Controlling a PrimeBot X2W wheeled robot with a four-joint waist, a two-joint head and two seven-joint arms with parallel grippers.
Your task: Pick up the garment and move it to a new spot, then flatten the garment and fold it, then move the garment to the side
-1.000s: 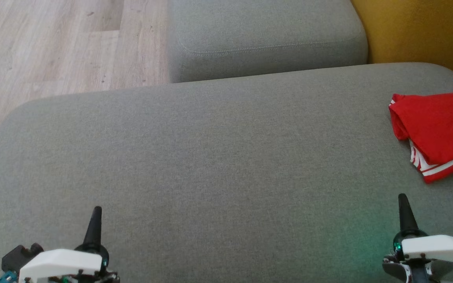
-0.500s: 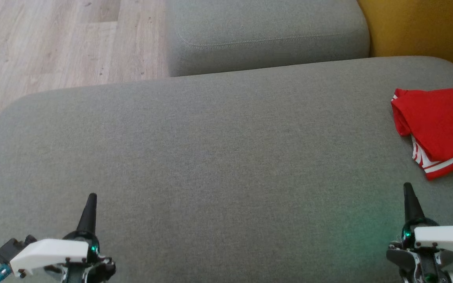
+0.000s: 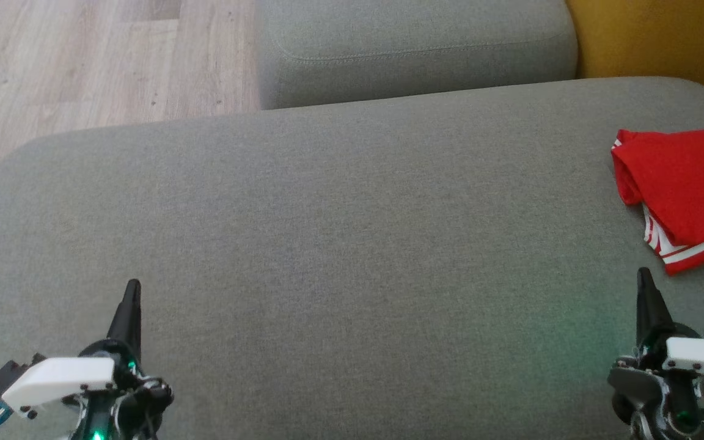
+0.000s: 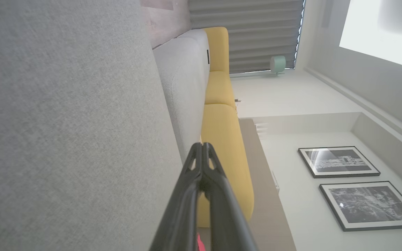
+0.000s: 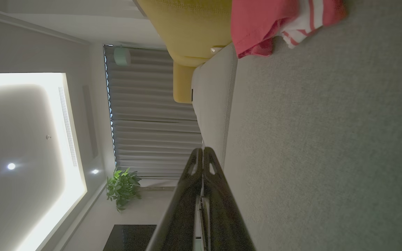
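Fingers (image 3: 127, 311) together over grey cushion (image 3: 352, 232), garment (image 3: 688, 183) rightward

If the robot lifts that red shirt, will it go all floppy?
Probably floppy: the red shirt lies in soft folds on the grey cushion, so lifted by one edge it would likely droop and unfold. It looks thin, so probably light. Pushed, it would likely bunch up.

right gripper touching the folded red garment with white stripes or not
Apart. Head view shows bare grey fabric cushion between the right gripper and the folded red garment.
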